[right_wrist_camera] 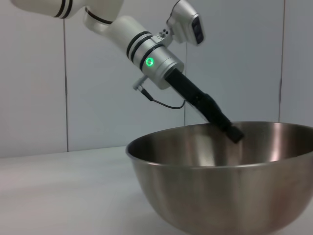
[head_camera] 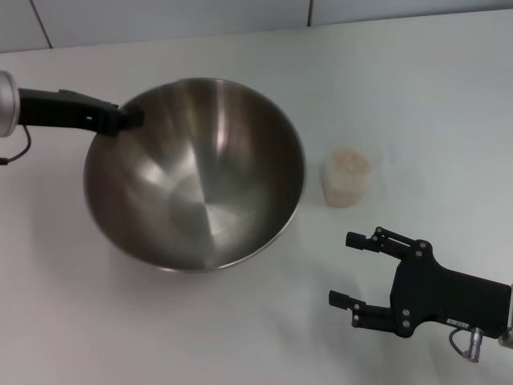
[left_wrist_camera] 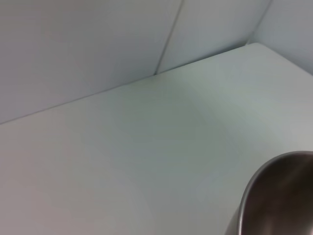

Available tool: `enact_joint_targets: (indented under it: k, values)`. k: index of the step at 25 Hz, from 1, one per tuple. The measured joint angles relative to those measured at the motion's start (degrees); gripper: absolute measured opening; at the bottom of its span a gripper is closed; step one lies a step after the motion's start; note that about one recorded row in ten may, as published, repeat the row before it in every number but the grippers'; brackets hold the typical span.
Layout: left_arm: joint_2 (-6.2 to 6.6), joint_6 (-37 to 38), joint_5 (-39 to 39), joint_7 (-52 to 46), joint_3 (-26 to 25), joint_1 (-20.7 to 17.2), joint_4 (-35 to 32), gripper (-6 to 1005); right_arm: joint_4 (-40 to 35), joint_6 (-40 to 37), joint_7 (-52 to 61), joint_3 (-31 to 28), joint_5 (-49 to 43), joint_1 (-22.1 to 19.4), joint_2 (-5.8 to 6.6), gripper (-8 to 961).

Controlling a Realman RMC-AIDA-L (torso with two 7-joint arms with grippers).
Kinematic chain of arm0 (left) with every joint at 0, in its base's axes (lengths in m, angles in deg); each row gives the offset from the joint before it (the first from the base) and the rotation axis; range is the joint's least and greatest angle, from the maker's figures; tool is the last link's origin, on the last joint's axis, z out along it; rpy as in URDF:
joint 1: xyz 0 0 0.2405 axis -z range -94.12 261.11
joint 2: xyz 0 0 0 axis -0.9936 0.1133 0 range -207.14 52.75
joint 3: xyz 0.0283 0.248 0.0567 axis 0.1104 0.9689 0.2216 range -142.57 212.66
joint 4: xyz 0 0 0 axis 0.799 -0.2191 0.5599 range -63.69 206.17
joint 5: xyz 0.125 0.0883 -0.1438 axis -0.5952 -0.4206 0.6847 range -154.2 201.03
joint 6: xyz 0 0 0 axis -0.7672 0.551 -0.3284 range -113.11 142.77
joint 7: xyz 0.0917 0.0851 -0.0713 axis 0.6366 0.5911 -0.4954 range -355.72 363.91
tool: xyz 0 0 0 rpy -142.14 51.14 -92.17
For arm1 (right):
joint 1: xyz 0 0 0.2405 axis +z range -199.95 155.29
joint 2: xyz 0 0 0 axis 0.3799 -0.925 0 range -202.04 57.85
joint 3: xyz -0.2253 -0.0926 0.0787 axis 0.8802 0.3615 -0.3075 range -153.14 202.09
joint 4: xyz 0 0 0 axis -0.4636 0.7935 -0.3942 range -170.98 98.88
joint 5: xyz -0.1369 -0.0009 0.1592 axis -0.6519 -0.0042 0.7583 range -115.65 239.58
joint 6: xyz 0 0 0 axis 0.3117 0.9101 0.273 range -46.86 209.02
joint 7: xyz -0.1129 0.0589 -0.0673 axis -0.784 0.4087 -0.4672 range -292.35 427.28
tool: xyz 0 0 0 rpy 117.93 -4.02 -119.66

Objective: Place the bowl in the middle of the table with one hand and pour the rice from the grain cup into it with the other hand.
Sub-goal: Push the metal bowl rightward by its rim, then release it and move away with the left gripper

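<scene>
Black left gripper (head_camera: pixel 128 117): pinched on the far-left rim of the bowl, arm reaching in from the left; fingers closed over the thin steel edge.
Steel mixing bowl (head_camera: pixel 196 172): tilted on the white table (head_camera: pixel 433 96), roughly central, empty inside; it looks rigid, light for its width, slick; the rim is likely the only practical hold.
Right gripper (head_camera: pixel 362 271): near edge, right side, fingers spread wide, holding nothing, well apart from the cup.
Grain cup (head_camera: pixel 346 178): upright, just right of the bowl; thin translucent plastic, probably squashes easily; best grasped around the mid-wall, gently.
Rice (head_camera: pixel 349 163): fills the cup near the top; loose, likely spills if tipped early.
</scene>
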Motion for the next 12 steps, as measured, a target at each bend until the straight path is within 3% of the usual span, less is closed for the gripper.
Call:
enact_joint_targets:
  k: [12]
  values:
    - [-0.37,-8.34,-0.74,0.24,5.69,3.15,5.47,39,-0.03,-0.11,0.08,0.0,-0.09,0.49,0.0,799]
